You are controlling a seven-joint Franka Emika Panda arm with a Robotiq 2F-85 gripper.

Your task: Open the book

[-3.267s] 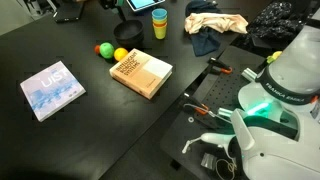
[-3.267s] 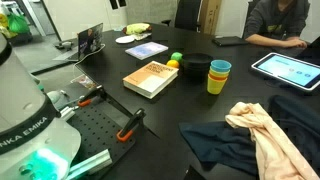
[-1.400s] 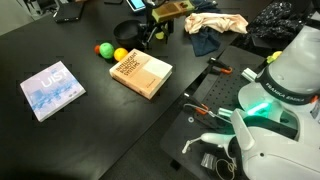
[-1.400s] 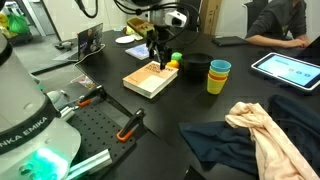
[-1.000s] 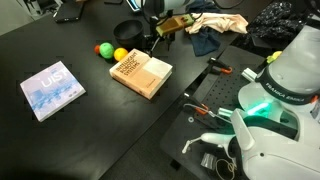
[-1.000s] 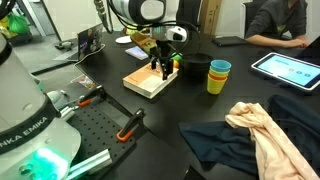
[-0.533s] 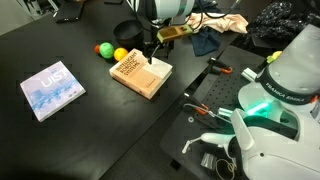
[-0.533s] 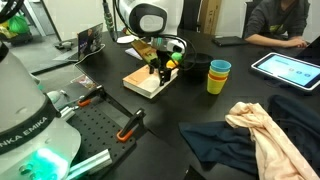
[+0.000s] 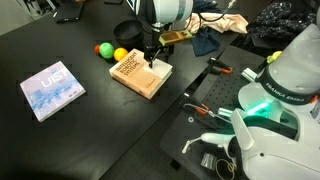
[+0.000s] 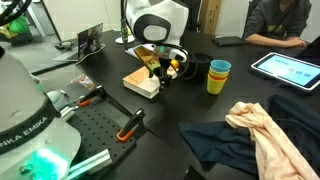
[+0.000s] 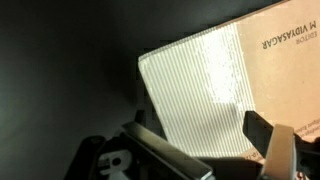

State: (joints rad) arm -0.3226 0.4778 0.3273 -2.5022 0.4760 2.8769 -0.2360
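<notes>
The gripper (image 9: 152, 58) is held open, its jaws spread, just above the page-edge side of the closed book (image 9: 133, 75), which is laid flat on the tabletop (image 9: 90, 125).

The end effector (image 9: 152, 58) hangs at the far edge of the closed book (image 9: 137, 76).

The book (image 9: 139, 74) — thick, brown-orange cover, dark lettering — lies flat, closed.
</notes>
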